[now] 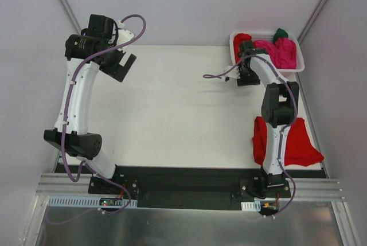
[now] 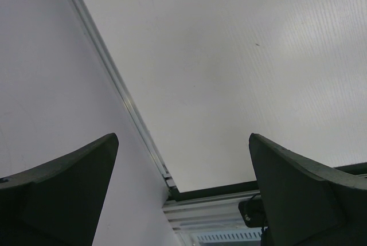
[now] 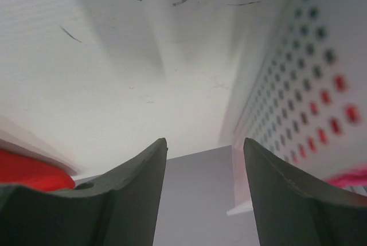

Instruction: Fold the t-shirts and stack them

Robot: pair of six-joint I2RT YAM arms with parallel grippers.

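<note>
A white slotted basket point(image 1: 235, 51) at the far right holds a magenta-pink t-shirt point(image 1: 282, 52), a red one point(image 1: 242, 38) and a dark green one point(image 1: 280, 33). Another red t-shirt point(image 1: 299, 141) lies spread on the table at the near right, partly under the right arm. My right gripper point(image 1: 245, 79) hovers just in front of the basket's left corner. In the right wrist view it point(image 3: 205, 141) is open with nothing between its fingers, and the basket wall point(image 3: 304, 57) is on the right. My left gripper point(image 1: 121, 65) is raised at the far left, open and empty point(image 2: 182, 137).
Grey enclosure walls close in the table on the left, back and right. The white table top point(image 1: 172, 108) lies between the arms. A metal rail point(image 1: 189, 187) carrying the arm bases runs along the near edge.
</note>
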